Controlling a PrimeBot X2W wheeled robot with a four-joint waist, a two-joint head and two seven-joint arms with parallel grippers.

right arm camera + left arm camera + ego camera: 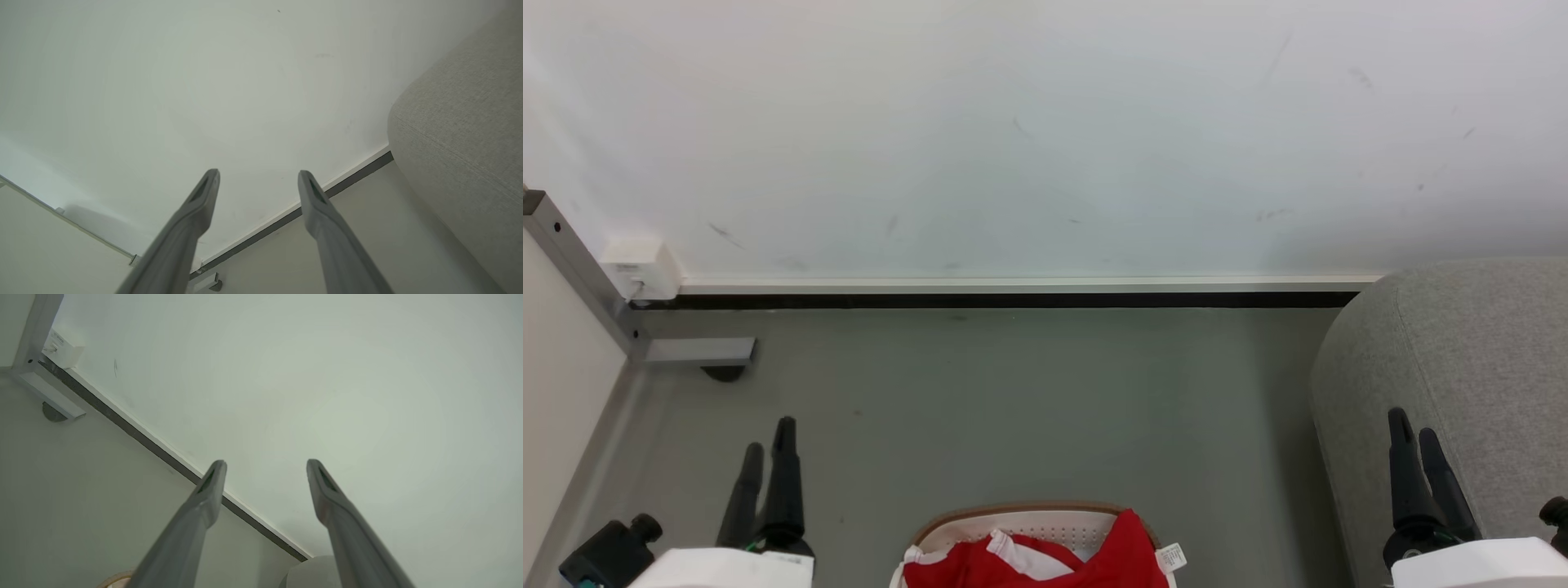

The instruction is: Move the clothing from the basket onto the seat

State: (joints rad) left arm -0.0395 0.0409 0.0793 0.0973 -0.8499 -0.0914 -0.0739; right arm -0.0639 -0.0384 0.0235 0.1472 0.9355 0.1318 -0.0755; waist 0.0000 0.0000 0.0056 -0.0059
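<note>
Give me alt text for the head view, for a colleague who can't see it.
Red clothing lies heaped in the white basket at bottom centre, on a grey floor before a white wall. The grey seat stands at the right edge, apart from the basket. The left claw and right claw sit empty at the lower corners.

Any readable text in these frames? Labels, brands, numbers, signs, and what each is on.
No text is legible enough to quote.
Tag on the clothing in the basket: dark print, too small to read.
Sticker on the wall box at the floor corner: faint marks, blurred in both the head view and the left wrist view.
Seat, wall and floor: no writing visible.
</note>
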